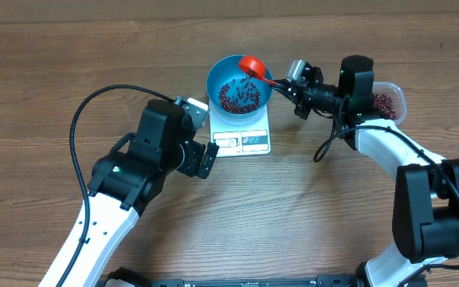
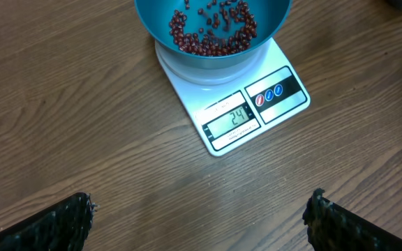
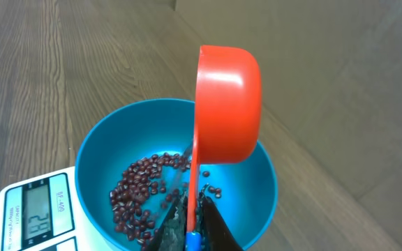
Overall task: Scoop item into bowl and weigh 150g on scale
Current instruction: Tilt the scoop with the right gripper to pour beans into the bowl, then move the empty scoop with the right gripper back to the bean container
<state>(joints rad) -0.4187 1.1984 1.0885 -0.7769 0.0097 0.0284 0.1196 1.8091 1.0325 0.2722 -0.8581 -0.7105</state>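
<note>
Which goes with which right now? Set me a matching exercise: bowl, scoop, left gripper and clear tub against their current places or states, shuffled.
Things
1. blue bowl
2. red scoop
3. left gripper
4. clear tub

Places or states
A. open and empty, facing the display side of the scale
B. partly hidden behind the right arm, beans inside
C. sitting on the scale, a thin scatter of beans in it
D. held in the right gripper, tipped over the bowl

Pairs: 1-C, 2-D, 3-A, 4-B
</note>
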